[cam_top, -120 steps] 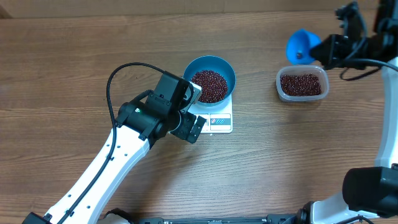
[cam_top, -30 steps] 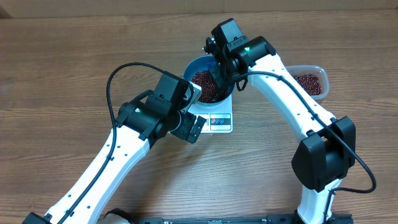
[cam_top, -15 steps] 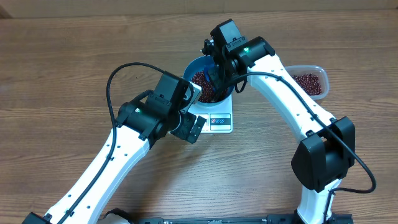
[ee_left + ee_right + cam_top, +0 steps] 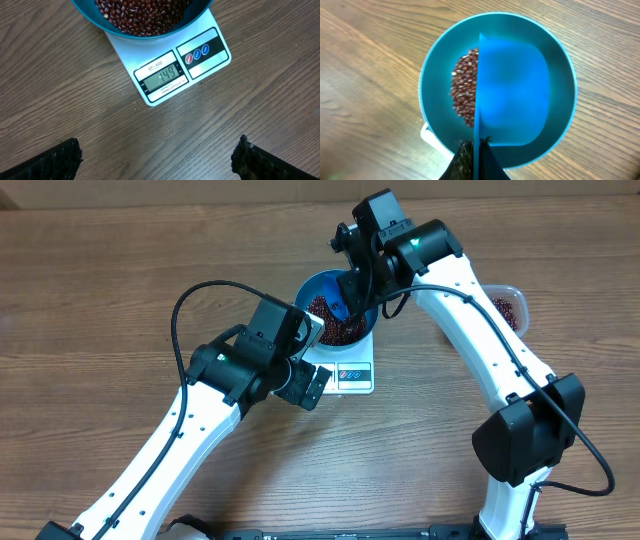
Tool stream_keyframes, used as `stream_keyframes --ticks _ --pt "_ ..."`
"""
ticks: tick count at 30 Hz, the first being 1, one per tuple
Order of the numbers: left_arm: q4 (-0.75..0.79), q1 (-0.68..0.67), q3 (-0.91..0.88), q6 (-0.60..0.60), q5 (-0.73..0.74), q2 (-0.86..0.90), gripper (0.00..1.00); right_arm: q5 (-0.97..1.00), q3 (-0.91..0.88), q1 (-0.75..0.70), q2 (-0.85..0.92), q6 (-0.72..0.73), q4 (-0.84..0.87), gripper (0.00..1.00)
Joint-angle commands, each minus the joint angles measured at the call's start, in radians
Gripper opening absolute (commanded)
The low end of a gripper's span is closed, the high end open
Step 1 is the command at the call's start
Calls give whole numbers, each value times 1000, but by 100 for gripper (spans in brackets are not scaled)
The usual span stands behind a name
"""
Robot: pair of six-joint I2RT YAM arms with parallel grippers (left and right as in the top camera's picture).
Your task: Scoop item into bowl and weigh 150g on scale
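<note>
Looking down from overhead: bowl [image 4: 312, 282] sits on the scale [image 4: 350, 375], mid-table [image 4: 100, 280], beans [image 4: 325, 328] heaped inside it. The left gripper [image 4: 305, 365] hangs at the scale's left-front side, aimed at it, touching nothing that I can see. The right arm reaches in from the right and its right gripper [image 4: 352, 292] is over the bowl's far side, with a blue scoop [image 4: 342, 308] in the bowl under it. A clear tub [image 4: 512, 292] with more beans is right of the bowl, half hidden behind the right arm.

Left wrist view: the gripper [image 4: 159, 145] has its two black fingers [image 4: 62, 162] at the bottom corners, spread wide, bare table between them, nothing held. Scale [image 4: 125, 50] lies ahead, angled, display [image 4: 165, 76] reads 149, red and blue buttons [image 4: 198, 52] beside it. The bowl [image 4: 200, 9] overhangs the platform at the top edge, full of beans [image 4: 140, 12].

Right wrist view: right gripper [image 4: 472, 160] has its dark fingers pressed together on the scoop's [image 4: 512, 95] near end. The scoop hangs over the right part of the bowl [image 4: 435, 75], turned on its side, smooth blue face to the camera. Beans [image 4: 465, 95] show in the bowl left of the scoop. A white corner of the scale [image 4: 431, 137] pokes out under the bowl at lower left. Cannot tell whether any beans are in the scoop.
</note>
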Motion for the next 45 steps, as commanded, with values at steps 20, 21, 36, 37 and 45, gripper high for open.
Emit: stream_keyframes --ticks 20,21,36,37,45 --pt "5 7 -8 19 -3 -23 99 -354 79 -156 0 -59 -87 4" --pt "5 7 -8 19 -3 -23 100 -354 79 -156 0 -59 -87 4" --pt "5 7 -8 19 -3 -23 100 -60 80 -121 -54 3 -93 4" --pt "5 7 -8 19 -3 -23 100 -35 80 -114 -56 3 -93 4" --pt "5 7 -8 19 -3 -23 100 137 80 -26 -65 3 -93 4"
